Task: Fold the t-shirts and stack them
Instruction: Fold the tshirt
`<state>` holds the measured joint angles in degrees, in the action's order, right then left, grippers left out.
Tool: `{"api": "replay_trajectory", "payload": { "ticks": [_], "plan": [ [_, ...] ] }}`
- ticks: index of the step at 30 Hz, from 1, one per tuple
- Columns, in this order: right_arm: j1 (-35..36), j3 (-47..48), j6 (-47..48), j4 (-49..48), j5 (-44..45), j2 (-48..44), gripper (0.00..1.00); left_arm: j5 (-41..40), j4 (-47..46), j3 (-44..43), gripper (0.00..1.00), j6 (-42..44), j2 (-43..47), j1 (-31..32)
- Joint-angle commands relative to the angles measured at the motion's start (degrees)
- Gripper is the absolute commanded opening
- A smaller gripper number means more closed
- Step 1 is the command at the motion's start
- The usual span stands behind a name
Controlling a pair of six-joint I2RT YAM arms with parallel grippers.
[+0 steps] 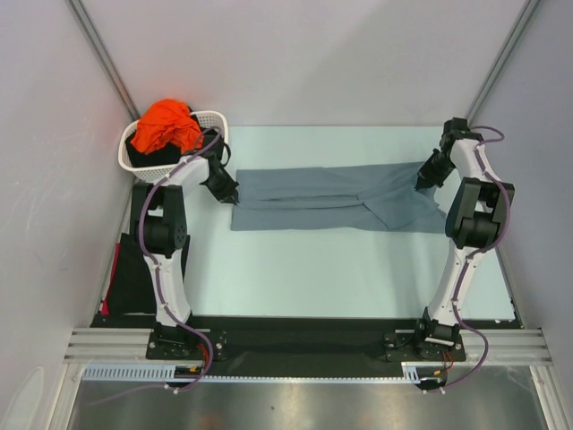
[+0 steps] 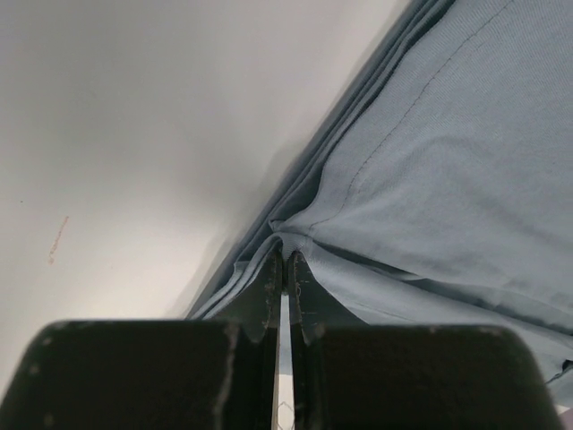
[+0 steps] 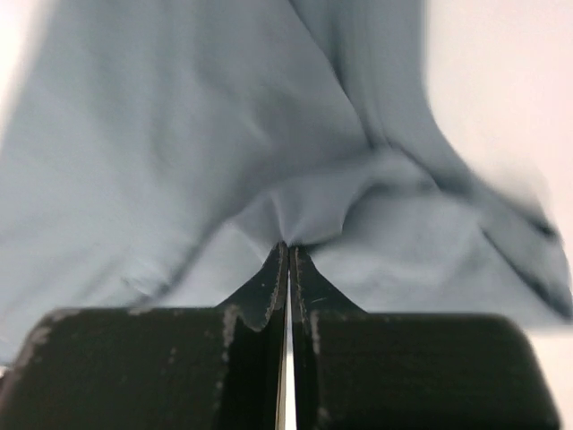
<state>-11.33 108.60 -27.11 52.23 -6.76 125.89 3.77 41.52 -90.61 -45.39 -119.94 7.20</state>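
Left claw (image 2: 285,260) pinching shirt (image 1: 340,199), pale table (image 1: 313,269)

Gripper: black two-finger left gripper (image 2: 285,262), tips pressed together, pinching a puckered fold of cloth.
Cloth: slate grey-blue soft t-shirt (image 2: 430,170), layered edges running diagonally, a stitched seam visible.
Surface: pale smooth table (image 2: 134,152), left of the shirt.

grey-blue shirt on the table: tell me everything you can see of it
The grey-blue shirt is plain soft cloth with a stitched seam. It is folded lengthwise into a long band and lies across the pale table, mostly flat, creased and wider toward its right end. The left pincer is shut on its left edge and the right pincer on its right end. The cloth puckers at both grips.
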Motion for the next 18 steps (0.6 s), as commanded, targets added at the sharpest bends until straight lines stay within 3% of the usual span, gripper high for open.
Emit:
{"api": "replay_trajectory", "payload": {
  "ticks": [1, 4, 10, 18],
  "plan": [
    [0.2, -3.1, -2.4, 6.2, 5.6, -7.7, 0.00, 0.3, 0.0, 1.2, 0.00, 1.3, 6.1, -0.8],
    [0.7, -8.3, -2.9, 9.9, 8.5, -10.5, 0.00, -0.4, 0.0, 5.8, 0.00, 2.1, 8.7, -0.6],
    [0.9, -26.8, -4.4, 6.7, 9.9, -27.4, 0.00, 0.3, -4.1, 20.3, 0.00, 2.0, 19.8, -0.3],
    [-1.3, -43.9, -5.3, 8.8, 8.5, -44.7, 0.00, 0.8, -4.4, 34.3, 0.00, 2.0, 34.1, 0.2]
  ]
}}
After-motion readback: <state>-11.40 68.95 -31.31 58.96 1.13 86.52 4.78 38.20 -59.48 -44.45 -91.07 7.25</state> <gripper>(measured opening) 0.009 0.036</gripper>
